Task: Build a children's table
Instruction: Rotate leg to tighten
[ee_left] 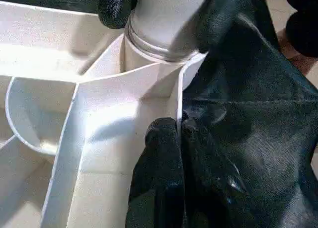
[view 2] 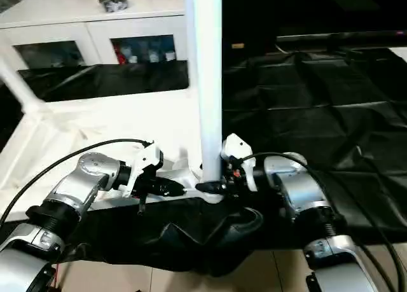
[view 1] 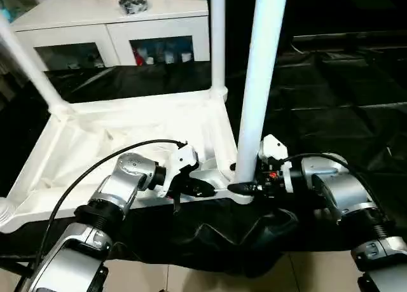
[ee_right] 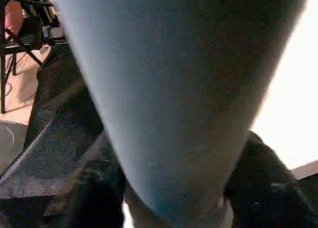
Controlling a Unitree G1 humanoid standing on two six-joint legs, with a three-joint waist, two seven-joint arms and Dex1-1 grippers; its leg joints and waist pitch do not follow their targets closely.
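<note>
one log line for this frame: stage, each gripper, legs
stage: seating near leg in corner socket | left gripper: shut on top's edge wall | right gripper: around leg base | legs upright: three

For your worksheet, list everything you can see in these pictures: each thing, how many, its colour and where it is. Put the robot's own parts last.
Tabletop: one, white, upside down on the cloth.
Legs: three, white, standing in corner sockets; near one between the grippers, two at the far corners.
Cloth: one, black, draped over the work table.
Cabinet: one, white, glass doors, behind the table.
Left gripper: one, black fingers, shut on the tabletop's near rim.
Right gripper: one, black fingers, around the near leg's base.
Forearms: two, silver, bottom of the head views.
</note>
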